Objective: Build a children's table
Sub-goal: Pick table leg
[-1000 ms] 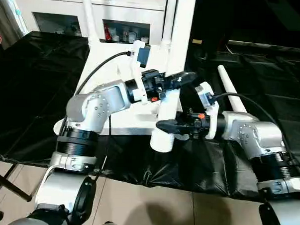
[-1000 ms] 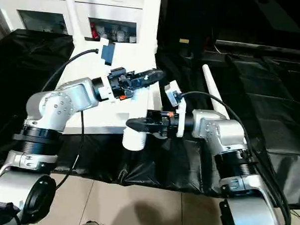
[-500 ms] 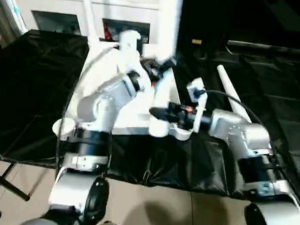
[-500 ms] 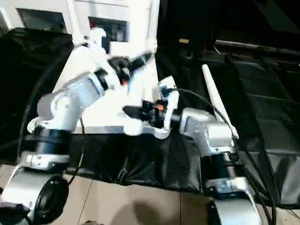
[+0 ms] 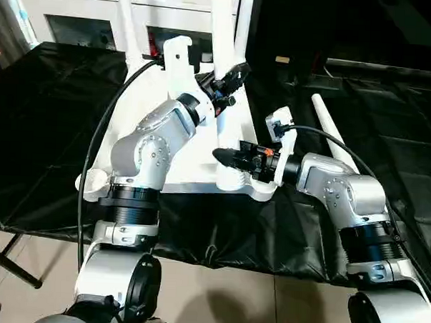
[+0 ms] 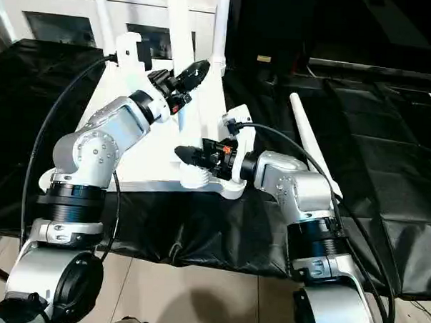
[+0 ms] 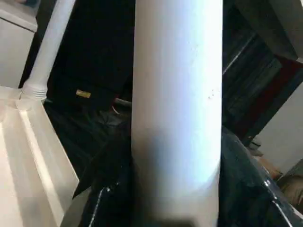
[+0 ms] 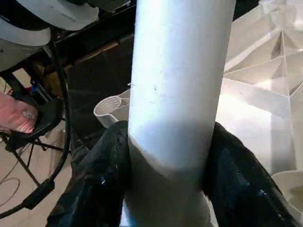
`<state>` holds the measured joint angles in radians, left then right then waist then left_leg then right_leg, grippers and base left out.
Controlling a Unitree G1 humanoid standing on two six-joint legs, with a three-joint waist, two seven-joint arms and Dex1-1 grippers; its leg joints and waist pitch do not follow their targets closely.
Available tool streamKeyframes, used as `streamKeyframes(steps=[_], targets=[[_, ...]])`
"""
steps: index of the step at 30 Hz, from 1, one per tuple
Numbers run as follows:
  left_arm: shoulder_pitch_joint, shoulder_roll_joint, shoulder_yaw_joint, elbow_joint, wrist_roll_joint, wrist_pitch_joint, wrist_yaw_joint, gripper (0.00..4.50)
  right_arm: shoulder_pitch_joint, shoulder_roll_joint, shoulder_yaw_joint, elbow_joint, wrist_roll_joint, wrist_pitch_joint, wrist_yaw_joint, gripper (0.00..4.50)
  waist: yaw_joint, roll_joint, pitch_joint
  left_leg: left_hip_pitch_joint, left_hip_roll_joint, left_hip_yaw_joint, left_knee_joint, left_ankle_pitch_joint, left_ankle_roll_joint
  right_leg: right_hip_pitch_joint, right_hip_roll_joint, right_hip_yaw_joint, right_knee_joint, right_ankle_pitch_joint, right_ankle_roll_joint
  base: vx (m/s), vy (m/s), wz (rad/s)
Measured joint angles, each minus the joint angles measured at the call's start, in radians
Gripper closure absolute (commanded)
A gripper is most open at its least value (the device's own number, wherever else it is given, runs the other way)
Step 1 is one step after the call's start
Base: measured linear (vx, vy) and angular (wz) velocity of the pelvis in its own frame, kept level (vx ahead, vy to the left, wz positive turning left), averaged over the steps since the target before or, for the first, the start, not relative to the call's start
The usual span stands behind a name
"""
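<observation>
On the black cloth: children's table (image 5: 201,157), upside down, ribbed underside up.
Writing: none legible.
Held leg (image 5: 222,33): smooth, round, white plastic; upright at the near right corner socket.
Left gripper (image 5: 230,76): clamped on this leg, high up.
Right gripper (image 5: 226,158): clamped on the same leg, just above the socket.
Loose leg (image 5: 333,132): lies on the black cloth (image 5: 53,119), right of the table.
Far legs (image 5: 127,22): stand upright.

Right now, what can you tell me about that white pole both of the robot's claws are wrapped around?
It is a table leg: a long, round, smooth white tube that looks like plastic. It stands nearly upright at the near right corner of the upturned tabletop, its thick lower end at the corner socket. The left gripper clasps it higher up, the right gripper near its base, black fingers on both sides. Its top runs out of the picture.
</observation>
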<state>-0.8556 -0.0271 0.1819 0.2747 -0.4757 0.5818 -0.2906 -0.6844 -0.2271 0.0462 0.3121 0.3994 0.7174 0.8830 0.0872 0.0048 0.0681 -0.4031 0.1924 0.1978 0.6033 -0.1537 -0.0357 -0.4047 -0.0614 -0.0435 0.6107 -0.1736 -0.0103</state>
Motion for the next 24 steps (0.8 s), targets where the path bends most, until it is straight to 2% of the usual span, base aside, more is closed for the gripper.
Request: streamKeyframes(steps=[3,5,8,10,18,24], targets=[[0.012,0.018,-0.019,0.000,-0.009,0.022,-0.059,2.68,-0.021,-0.034,0.002,0.004,0.024,0.019,0.061,1.85,0.001,0.000,0.000,0.000,0.000,0.000,0.000,0.000,0.000,0.000,0.000,0.000,0.000,0.000,0.000,0.000,0.000,0.00],[0.021,0.024,-0.037,0.000,-0.020,0.031,-0.108,2.68,-0.025,-0.073,0.005,0.006,0.031,0.019,0.120,1.44,0.006,-0.003,0.000,0.000,0.000,0.000,0.000,0.000,0.000,0.000,0.000,0.000,0.000,0.000,0.000,0.000,0.000,0.00],[0.022,0.054,-0.070,-0.002,-0.034,0.043,-0.196,2.68,-0.025,-0.117,0.011,0.006,0.042,0.018,0.212,1.46,0.003,-0.003,0.000,0.000,0.000,0.000,0.000,0.000,0.000,0.000,0.000,0.000,0.000,0.000,0.000,0.000,0.000,0.00],[0.027,0.066,-0.081,-0.003,-0.048,0.056,-0.248,2.68,-0.025,-0.135,0.018,0.009,0.044,0.018,0.251,1.23,0.002,-0.003,0.000,0.000,0.000,0.000,0.000,0.000,0.000,0.000,0.000,0.000,0.001,0.000,0.000,0.000,0.000,0.00],[0.057,0.077,-0.078,-0.076,-0.196,0.135,-0.430,2.68,-0.025,-0.190,0.062,0.016,0.075,0.040,0.400,1.23,0.002,-0.003,0.000,0.001,0.000,0.000,0.001,0.000,0.000,0.000,0.000,0.000,0.001,0.000,0.000,0.000,0.000,0.00],[0.060,0.081,-0.080,-0.081,-0.216,0.156,-0.465,2.68,-0.025,-0.192,0.085,0.016,0.081,0.044,0.448,1.23,0.003,-0.004,-0.001,0.001,0.000,0.000,0.004,0.000,0.000,0.001,0.000,0.000,0.003,0.000,0.000,0.000,0.000,0.00]])
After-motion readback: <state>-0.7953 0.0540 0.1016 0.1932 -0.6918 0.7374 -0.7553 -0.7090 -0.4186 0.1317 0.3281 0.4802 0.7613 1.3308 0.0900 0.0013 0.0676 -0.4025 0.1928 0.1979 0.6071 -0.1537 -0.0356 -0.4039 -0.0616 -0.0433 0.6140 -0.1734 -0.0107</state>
